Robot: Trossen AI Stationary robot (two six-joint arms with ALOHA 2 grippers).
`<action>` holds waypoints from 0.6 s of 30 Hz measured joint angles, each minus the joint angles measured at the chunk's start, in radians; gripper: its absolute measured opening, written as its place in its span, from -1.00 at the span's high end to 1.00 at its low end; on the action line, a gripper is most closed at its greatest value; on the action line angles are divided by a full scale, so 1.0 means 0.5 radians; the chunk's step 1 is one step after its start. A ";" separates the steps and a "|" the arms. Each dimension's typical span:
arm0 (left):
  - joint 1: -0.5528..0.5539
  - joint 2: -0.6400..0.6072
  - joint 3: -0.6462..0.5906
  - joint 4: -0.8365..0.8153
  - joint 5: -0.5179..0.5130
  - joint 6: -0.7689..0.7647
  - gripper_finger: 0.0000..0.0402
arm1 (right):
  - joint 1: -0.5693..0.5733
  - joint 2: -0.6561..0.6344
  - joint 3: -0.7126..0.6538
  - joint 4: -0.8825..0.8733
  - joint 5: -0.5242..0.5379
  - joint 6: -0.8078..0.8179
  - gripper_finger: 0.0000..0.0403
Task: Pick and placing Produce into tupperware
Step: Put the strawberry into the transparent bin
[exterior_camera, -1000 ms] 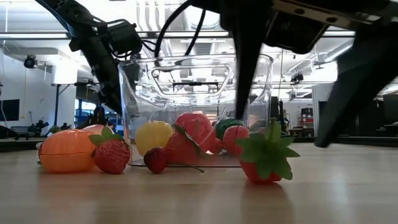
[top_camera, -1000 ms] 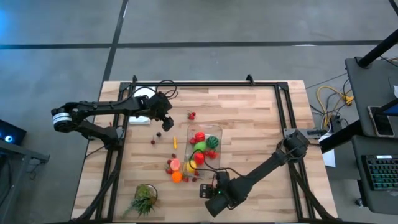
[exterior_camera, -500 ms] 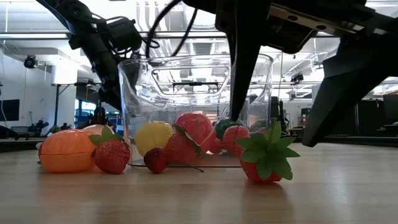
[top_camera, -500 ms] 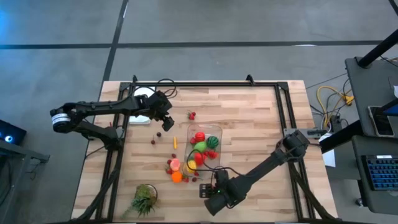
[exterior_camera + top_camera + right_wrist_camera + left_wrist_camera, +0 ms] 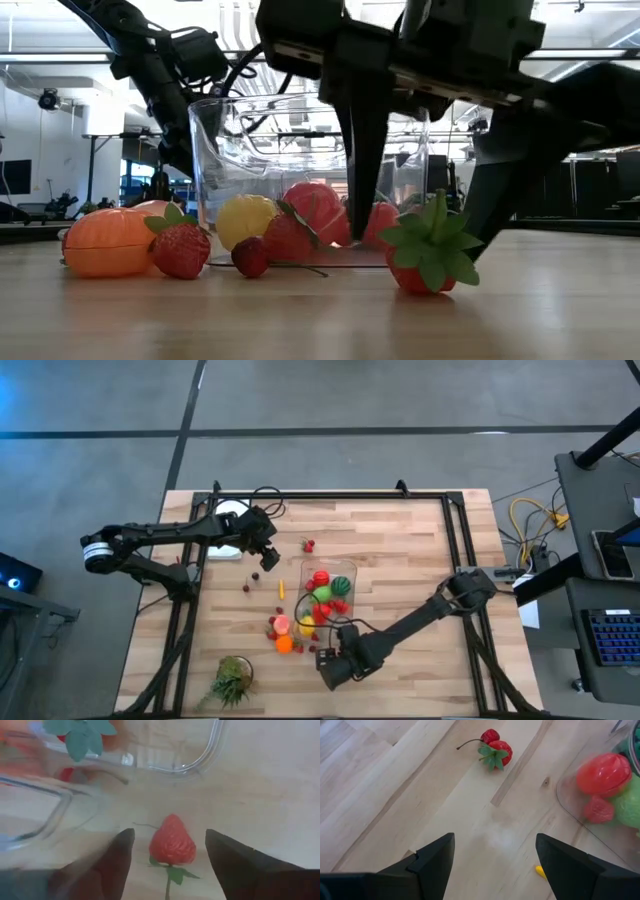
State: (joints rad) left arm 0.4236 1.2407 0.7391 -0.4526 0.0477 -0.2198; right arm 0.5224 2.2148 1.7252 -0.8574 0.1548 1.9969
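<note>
The clear tupperware (image 5: 347, 568) stands mid-table with several produce pieces inside: red, green and yellow. More produce lies on the wood at its near-left corner, among it an orange piece (image 5: 105, 242) and strawberries. My right gripper (image 5: 170, 835) is open and points down at the container's near end. Its fingers stand on either side of a red strawberry (image 5: 172, 842) that lies on the table, and a gap shows on each side. My left gripper (image 5: 495, 837) hangs open above bare wood to the left of the container's far end, short of a strawberry and cherry (image 5: 495, 749).
A leafy green tuft (image 5: 232, 678) lies at the near left corner. A white sheet (image 5: 230, 520) sits at the far left under the left arm. Black frame rails (image 5: 455, 530) run along the table's sides. Loose cherries (image 5: 309, 545) lie to the left of the container.
My right gripper has moved toward the table's left edge, along the container's near end, sunk a little and rolled about its own axis. Its fingers now straddle the strawberry, which has stayed put. The gap between the fingers is unchanged.
</note>
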 joint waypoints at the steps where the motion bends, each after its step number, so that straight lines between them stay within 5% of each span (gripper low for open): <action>1: 0.000 0.000 -0.001 0.000 0.000 0.000 -0.32 | 0.000 0.006 0.001 0.002 -0.008 -0.020 -0.20; 18: -0.001 -0.001 -0.008 -0.001 0.004 0.089 -0.32 | 0.002 -0.013 0.005 -0.001 -0.050 -0.069 -0.20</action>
State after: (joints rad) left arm 0.4232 1.2404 0.7353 -0.4530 0.0497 -0.1753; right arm 0.5236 2.2084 1.7275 -0.8582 0.1297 1.9625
